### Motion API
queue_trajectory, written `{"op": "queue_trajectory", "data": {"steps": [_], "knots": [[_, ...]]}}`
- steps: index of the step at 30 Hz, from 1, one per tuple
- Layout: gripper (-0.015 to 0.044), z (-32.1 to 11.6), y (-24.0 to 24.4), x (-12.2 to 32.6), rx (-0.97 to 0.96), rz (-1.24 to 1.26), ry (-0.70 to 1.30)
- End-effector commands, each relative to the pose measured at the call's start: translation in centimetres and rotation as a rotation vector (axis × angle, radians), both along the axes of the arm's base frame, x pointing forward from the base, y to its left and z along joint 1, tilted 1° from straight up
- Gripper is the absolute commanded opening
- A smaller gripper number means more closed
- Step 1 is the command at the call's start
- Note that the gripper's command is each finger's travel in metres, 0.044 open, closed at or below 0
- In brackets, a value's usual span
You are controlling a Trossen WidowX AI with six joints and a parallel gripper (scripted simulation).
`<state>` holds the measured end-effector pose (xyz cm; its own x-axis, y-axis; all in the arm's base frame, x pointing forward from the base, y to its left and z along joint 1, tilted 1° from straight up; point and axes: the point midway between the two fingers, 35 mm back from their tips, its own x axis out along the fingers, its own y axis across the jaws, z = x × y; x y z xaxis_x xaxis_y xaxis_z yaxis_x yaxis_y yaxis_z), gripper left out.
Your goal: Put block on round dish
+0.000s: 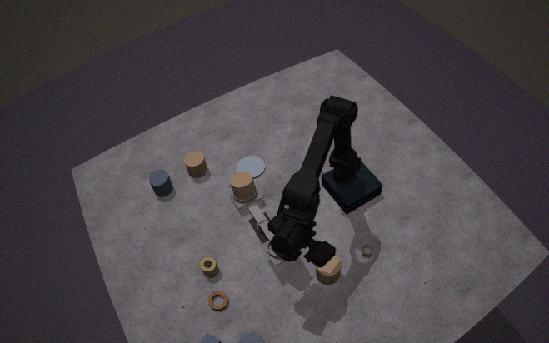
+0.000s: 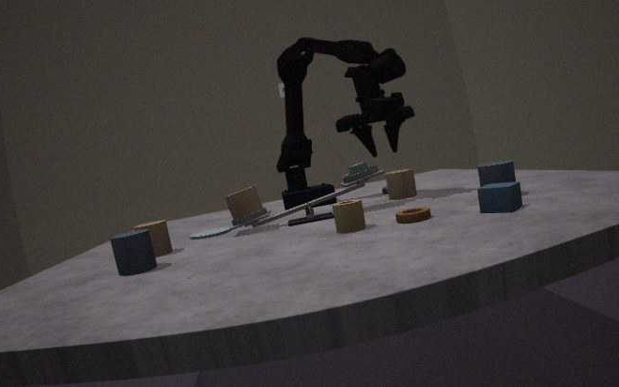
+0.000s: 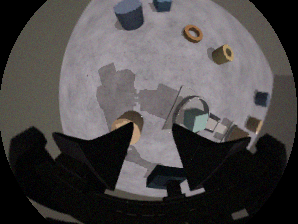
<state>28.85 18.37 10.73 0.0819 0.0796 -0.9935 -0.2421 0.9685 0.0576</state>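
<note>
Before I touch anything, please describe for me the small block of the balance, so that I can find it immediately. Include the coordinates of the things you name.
Find the tilted balance [image 2: 321, 197] in front of the robot's dark base [image 2: 285, 199]. On its raised end, away from the round dish [image 1: 250, 166] [image 2: 209, 233], the pale green block [image 2: 357, 167] [image 3: 195, 120] sits uncovered. Unlike the cup [image 1: 242, 186] [image 2: 244, 204] on the lowered end, it is small and square-edged.

Three tan cylinders [image 1: 195, 165] [image 2: 401, 185] [image 3: 129, 132], two blue cylinders [image 1: 161, 183] [image 2: 133, 253] [image 3: 129, 15], one ring [image 1: 211, 300] [image 2: 412, 217] [image 3: 186, 33].
</note>
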Motion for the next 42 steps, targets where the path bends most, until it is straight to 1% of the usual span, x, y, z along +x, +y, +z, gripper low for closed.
{"op": "queue_trajectory", "data": {"steps": [1, 5, 11, 16, 42], "knots": [[0.0260, 0.3, -0.5, 0.3, 0.010, -0.117, 0.013], [0.0260, 0.6, -1.2, 0.6, 0.018, -0.252, 0.027], [0.0260, 1.5, -3.1, 2.1, 0.040, -0.336, -0.028], [0.0260, 1.8, -3.9, 2.5, 0.048, -0.434, -0.029], [0.0260, 2.0, -6.9, 2.2, 0.035, -1.327, 0.101]]}}
